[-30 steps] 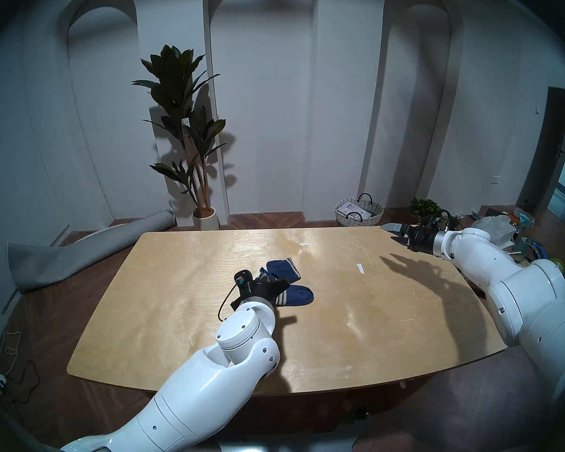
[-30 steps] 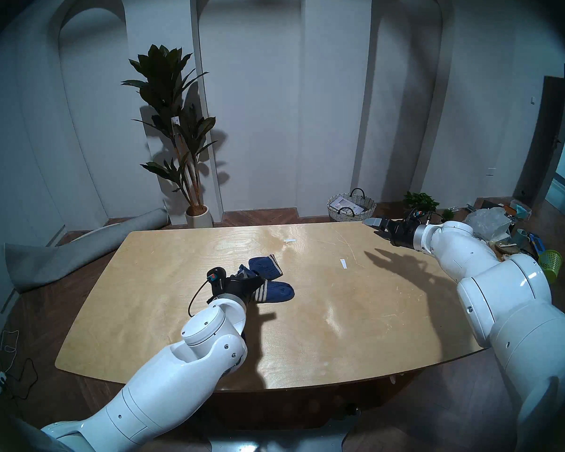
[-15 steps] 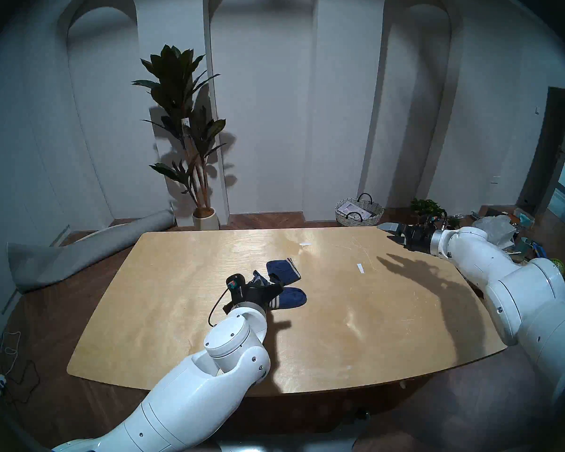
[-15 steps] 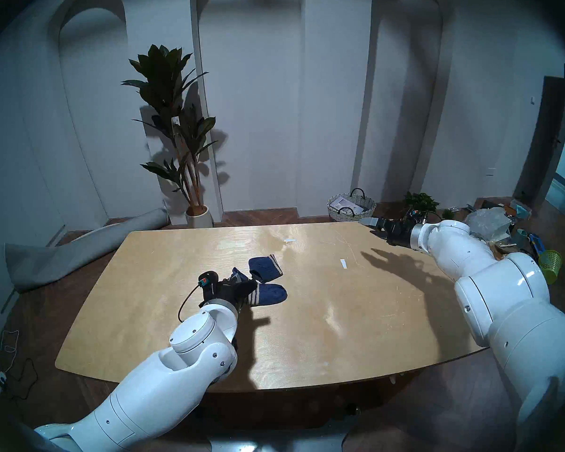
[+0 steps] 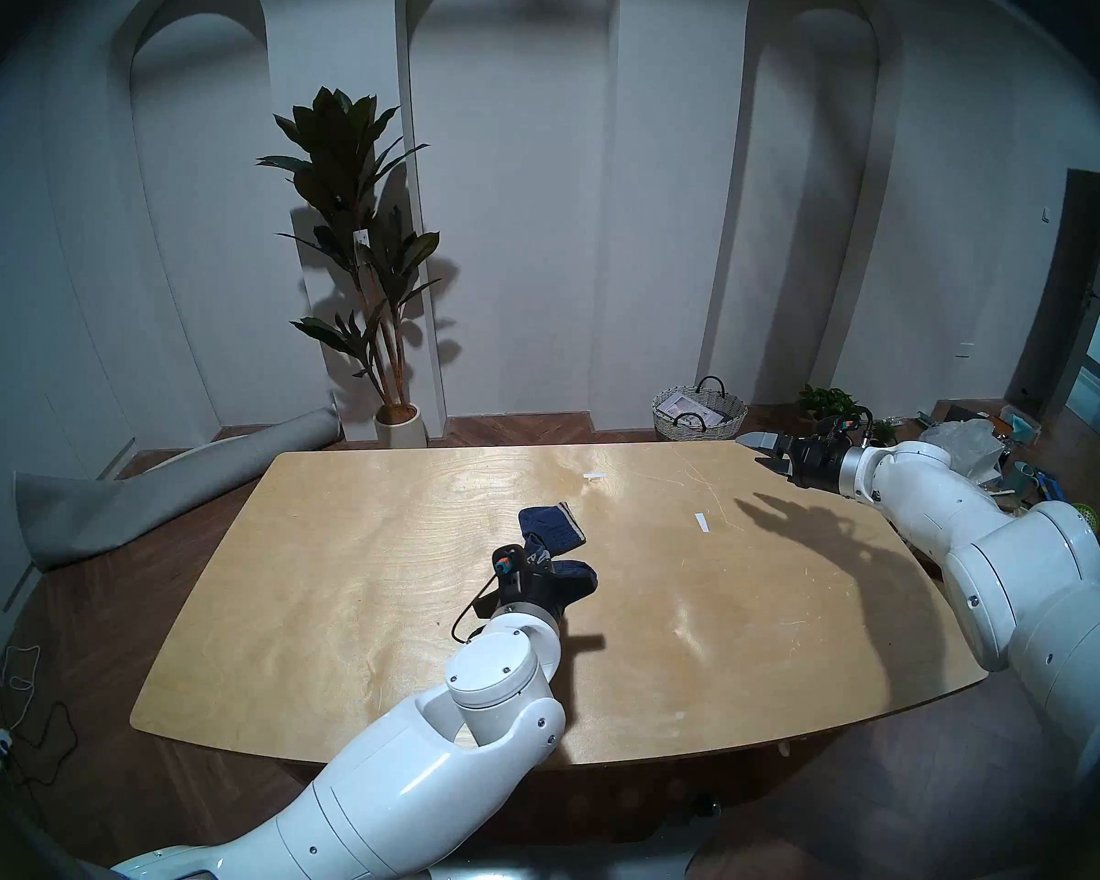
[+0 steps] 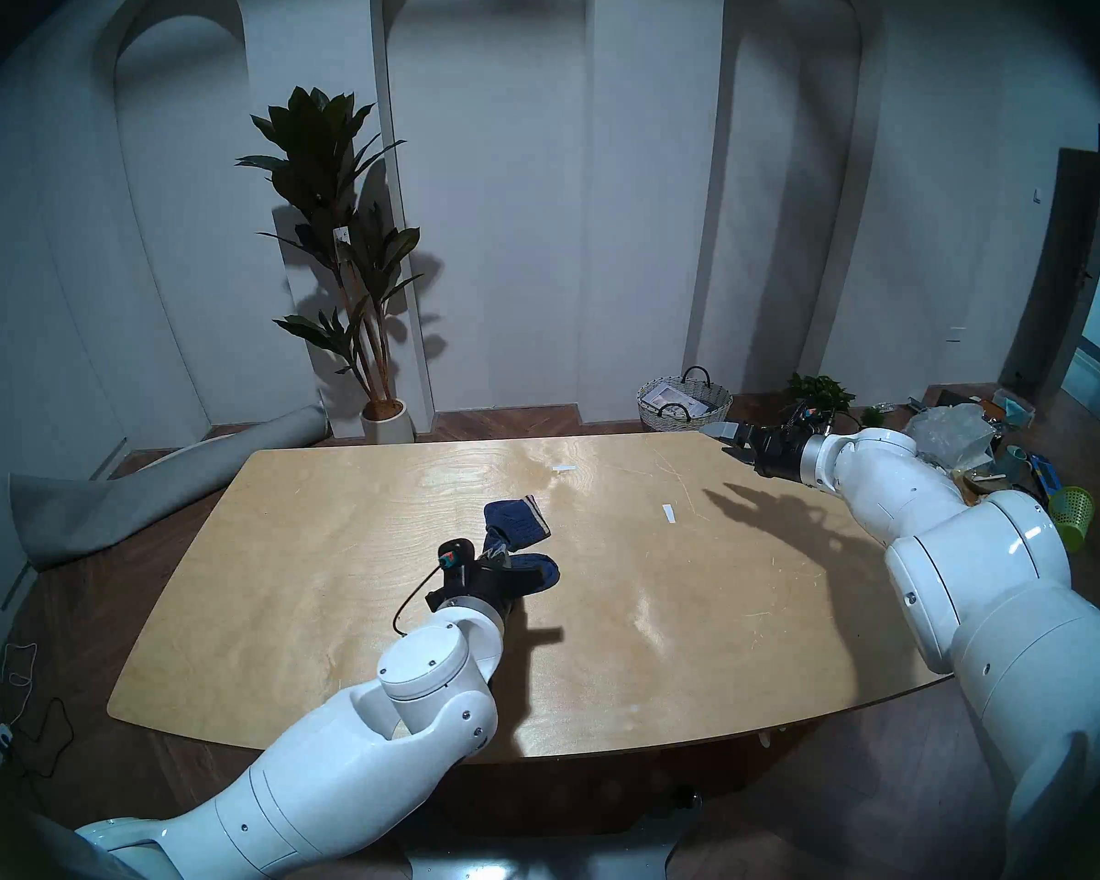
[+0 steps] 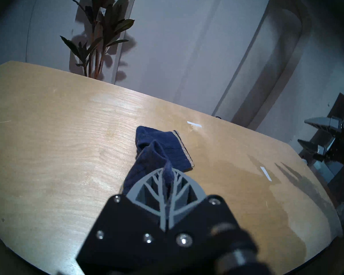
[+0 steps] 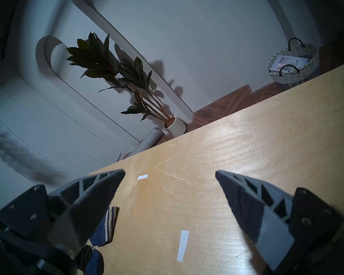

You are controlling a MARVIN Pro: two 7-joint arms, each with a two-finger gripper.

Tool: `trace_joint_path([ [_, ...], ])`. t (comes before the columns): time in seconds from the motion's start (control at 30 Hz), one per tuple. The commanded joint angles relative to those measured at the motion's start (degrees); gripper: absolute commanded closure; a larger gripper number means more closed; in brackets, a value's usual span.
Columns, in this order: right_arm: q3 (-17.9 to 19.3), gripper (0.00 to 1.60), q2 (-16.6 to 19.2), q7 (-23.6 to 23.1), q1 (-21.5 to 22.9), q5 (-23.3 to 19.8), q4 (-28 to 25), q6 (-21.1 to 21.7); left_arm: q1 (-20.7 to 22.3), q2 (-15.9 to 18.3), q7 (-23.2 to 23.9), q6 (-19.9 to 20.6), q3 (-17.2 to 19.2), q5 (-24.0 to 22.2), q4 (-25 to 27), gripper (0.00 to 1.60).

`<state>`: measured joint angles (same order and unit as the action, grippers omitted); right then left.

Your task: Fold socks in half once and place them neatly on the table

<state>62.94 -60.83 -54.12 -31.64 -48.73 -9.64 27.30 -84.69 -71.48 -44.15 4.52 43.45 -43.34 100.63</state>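
Observation:
Two navy-blue socks lie mid-table on the plywood table [image 5: 344, 605]. The far sock [image 5: 554, 526] [image 7: 173, 147] lies flat and doubled over, with a beige stripe along its right edge. The near sock [image 5: 576, 574] [image 6: 538, 571] is partly lifted. My left gripper [image 5: 538, 555] [image 7: 167, 170] is shut on an edge of it, just above the table and close to the far sock. The gripper body hides the near sock's stripes in the head views. My right gripper [image 5: 754, 451] [image 8: 170, 171] hovers open and empty over the table's far right corner, well away from the socks.
Two white tape strips [image 5: 701, 522] [image 5: 594, 476] are stuck on the tabletop right of the socks. Beyond the far edge stand a wicker basket [image 5: 698, 412] and a potted plant [image 5: 370, 256]. A rolled grey rug [image 5: 154, 491] lies on the floor at left, clutter at far right.
My left gripper has swung to the right with the near sock's end, carrying it over the sock's striped middle, which is now covered. The right arm drifted slightly left, still open.

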Motion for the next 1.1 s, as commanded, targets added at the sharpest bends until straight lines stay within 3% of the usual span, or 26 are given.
trace_joint_path([
  [0.0, 0.22, 0.0, 0.09, 0.07, 1.93, -0.15, -0.43, 0.52, 3.91, -2.34, 0.03, -0.35, -1.91, 3.88, 0.22, 1.6],
  [0.43, 0.33, 0.0, -0.04, 0.06, 2.62, -0.12, -0.37, 1.93, 5.69, -3.62, -1.98, 1.49, -2.92, 5.97, 0.48, 1.6],
  [0.87, 0.16, 0.0, -0.21, -0.46, 2.52, 0.12, -0.67, 2.56, 2.48, 2.65, -4.62, 3.46, 0.0, 5.38, 6.89, 1.6],
  [1.07, 0.08, 0.0, -0.15, -1.0, 2.34, 0.21, -0.86, 2.66, 1.36, 3.52, -4.85, 4.39, 0.13, 4.77, 7.51, 1.6],
])
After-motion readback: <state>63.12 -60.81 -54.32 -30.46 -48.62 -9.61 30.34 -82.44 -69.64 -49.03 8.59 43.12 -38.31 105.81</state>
